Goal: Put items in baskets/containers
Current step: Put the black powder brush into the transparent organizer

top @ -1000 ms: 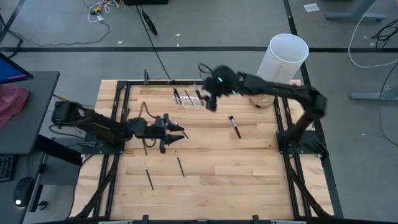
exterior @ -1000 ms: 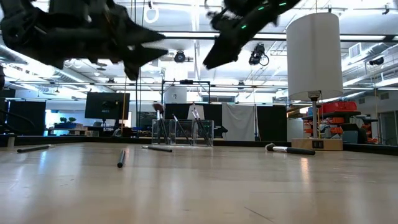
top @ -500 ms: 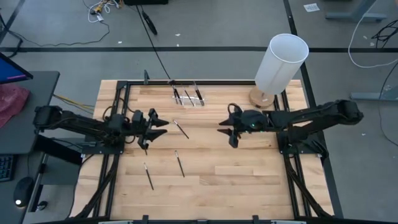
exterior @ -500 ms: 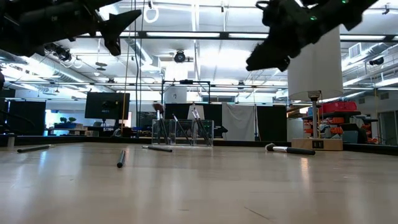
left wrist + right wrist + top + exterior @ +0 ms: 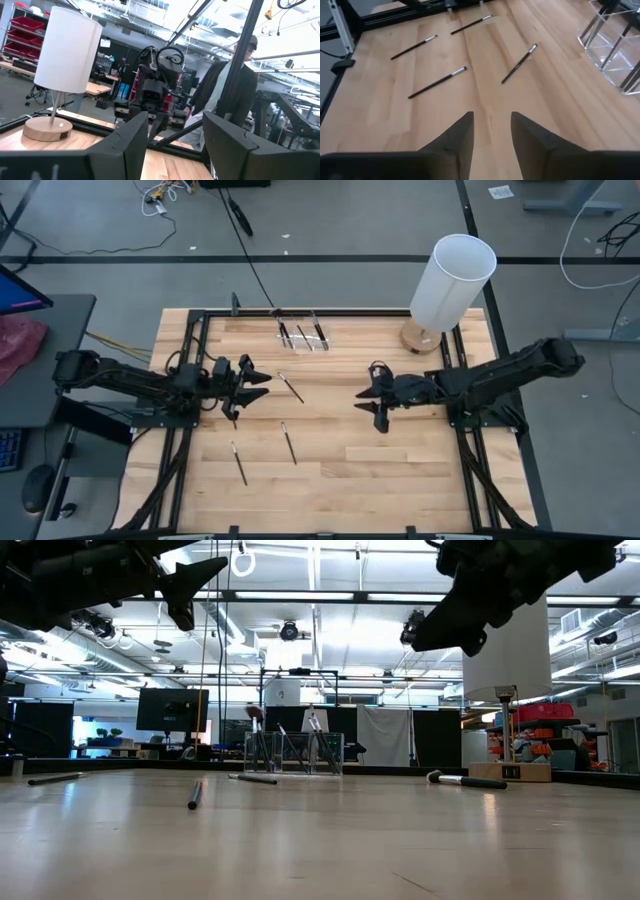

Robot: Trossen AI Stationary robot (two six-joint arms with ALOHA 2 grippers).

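The left gripper (image 5: 252,386) hovers over the table's left side, fingers spread and empty. Loose makeup brushes (image 5: 288,442) lie on the wood between the arms, the clear organiser box (image 5: 302,335) at the far edge holding others upright. The right gripper (image 5: 371,398) hangs right of centre, parted and empty.

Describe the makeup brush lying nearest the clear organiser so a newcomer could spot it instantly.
Start at the clear organiser box at the table's far edge. Just in front of it lies one makeup brush, angled diagonally. Unlike the two brushes nearer the front, it sits level with the left end effector.
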